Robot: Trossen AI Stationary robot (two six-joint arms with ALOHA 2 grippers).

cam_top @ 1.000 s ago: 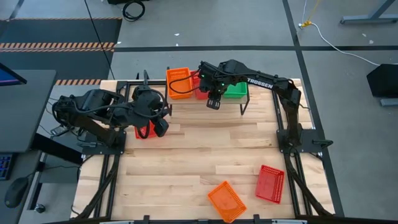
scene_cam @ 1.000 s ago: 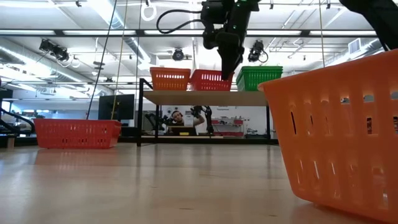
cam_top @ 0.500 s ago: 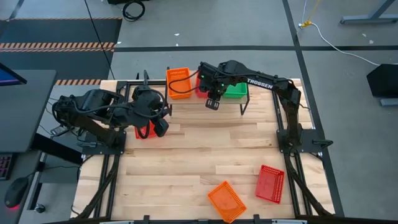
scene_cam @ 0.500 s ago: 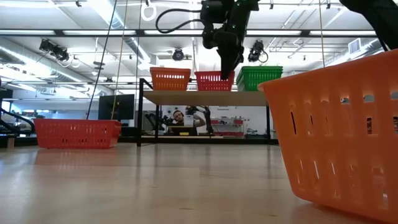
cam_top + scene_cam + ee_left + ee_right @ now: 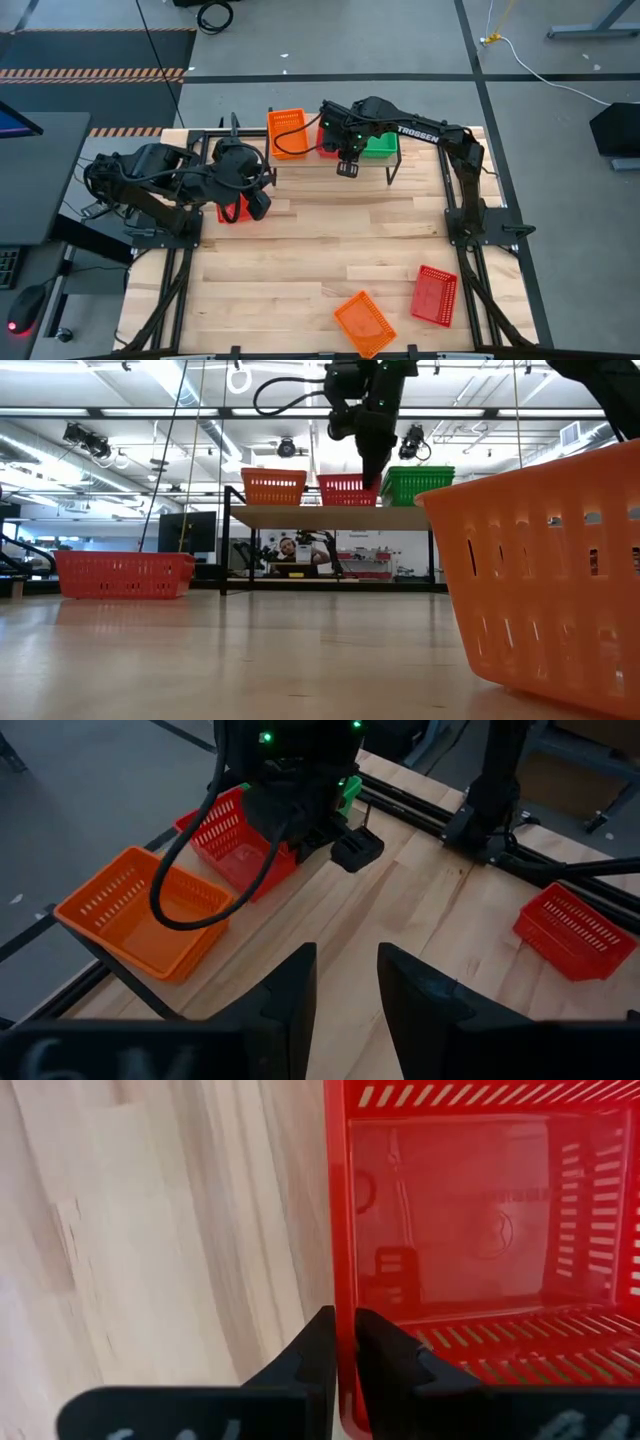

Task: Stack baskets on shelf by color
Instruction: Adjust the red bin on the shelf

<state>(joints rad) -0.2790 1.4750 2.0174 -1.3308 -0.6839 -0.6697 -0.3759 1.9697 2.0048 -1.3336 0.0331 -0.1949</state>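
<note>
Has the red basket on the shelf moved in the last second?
Yes. In the low view, the red basket, pinched by the right gripper, has slid along the shelf toward the green basket, away from the orange basket.

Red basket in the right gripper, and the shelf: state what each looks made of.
Red basket: looks like glossy moulded plastic, with slotted walls and a shiny floor. Shelf: seemingly pale wood board on thin black legs, probably metal. The right gripper pinches the basket's wall.
</note>
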